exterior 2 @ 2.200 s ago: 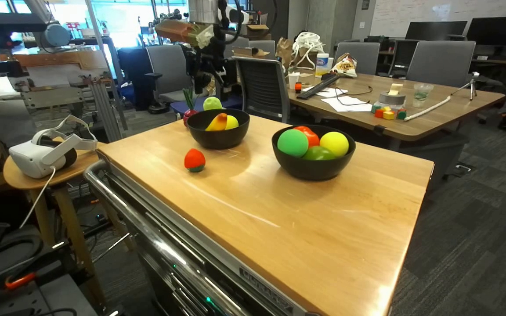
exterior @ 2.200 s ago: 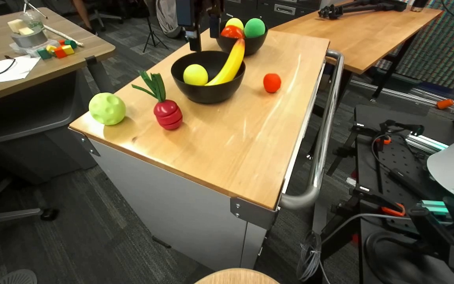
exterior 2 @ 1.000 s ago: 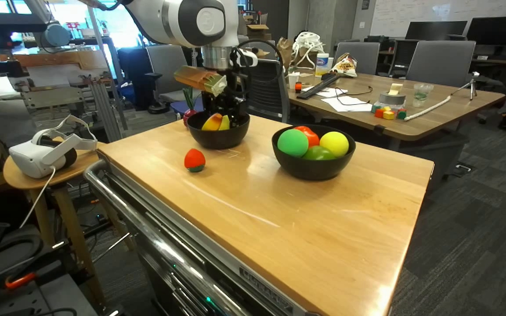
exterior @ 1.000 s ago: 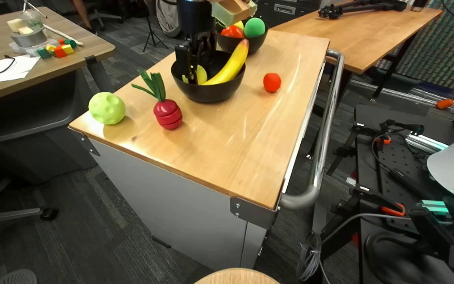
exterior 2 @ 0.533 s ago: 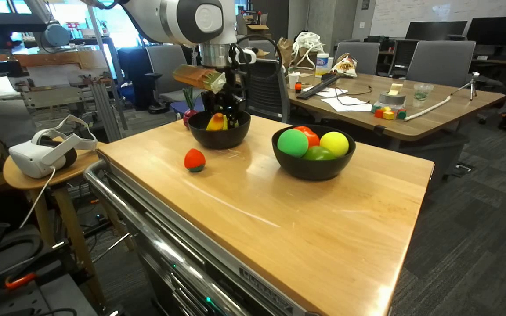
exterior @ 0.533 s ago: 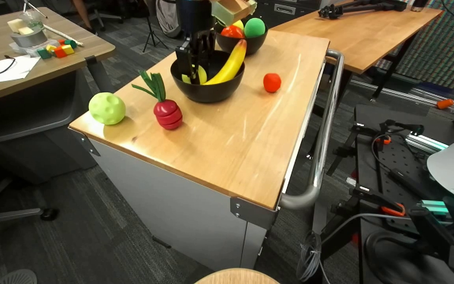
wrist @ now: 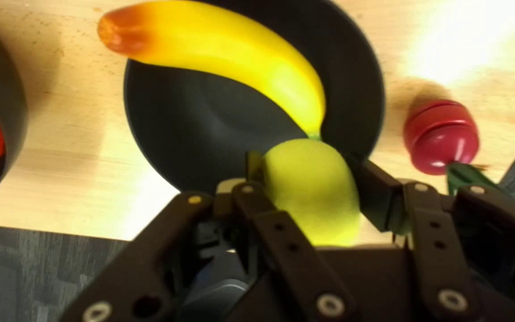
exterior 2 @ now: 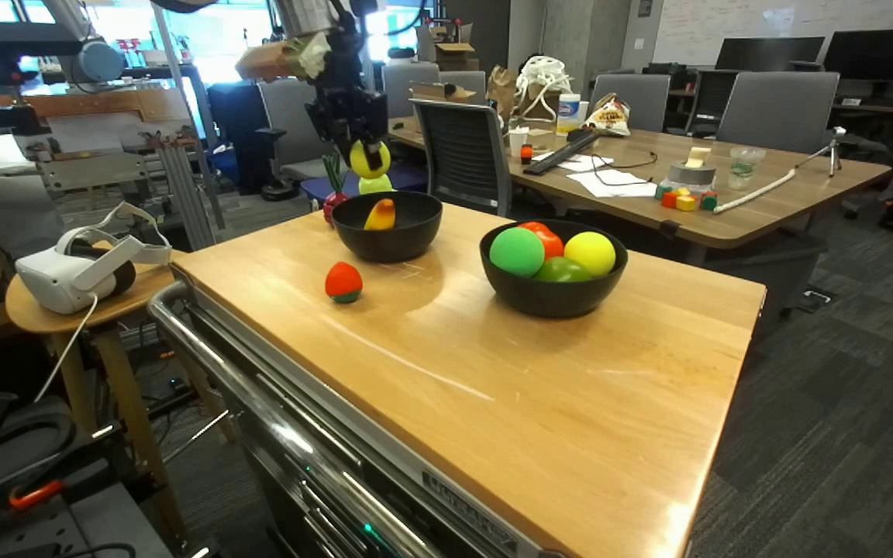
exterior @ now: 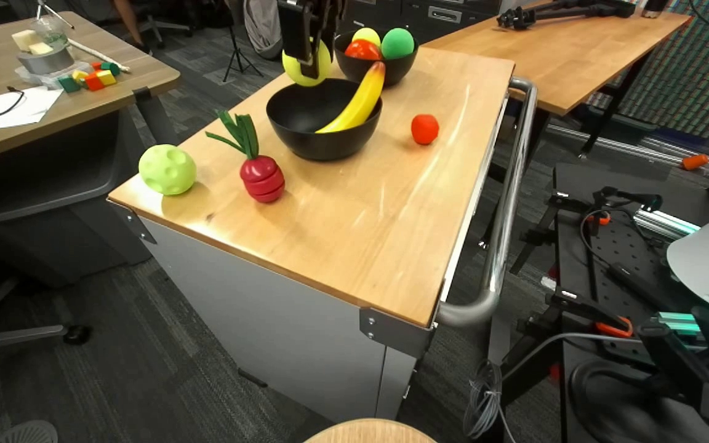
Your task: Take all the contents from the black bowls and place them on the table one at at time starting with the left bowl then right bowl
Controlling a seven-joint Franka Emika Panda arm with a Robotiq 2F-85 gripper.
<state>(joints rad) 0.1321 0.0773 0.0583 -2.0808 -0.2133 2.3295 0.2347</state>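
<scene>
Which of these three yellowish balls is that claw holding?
The plain yellow ball, gripped in the claw in midair. The dimpled lime-green ball sits on the table, and the other yellow ball lies in the bowl with the green ball.

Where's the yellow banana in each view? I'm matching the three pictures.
In an exterior view: the banana lies in a black bowl, upper middle.
In an exterior view: only the banana's upper end shows above the bowl's near rim, left of centre.
In the wrist view: the banana arches across the top.
Shared landmark: the other black bowl, holding a red toy, in all three.
</scene>
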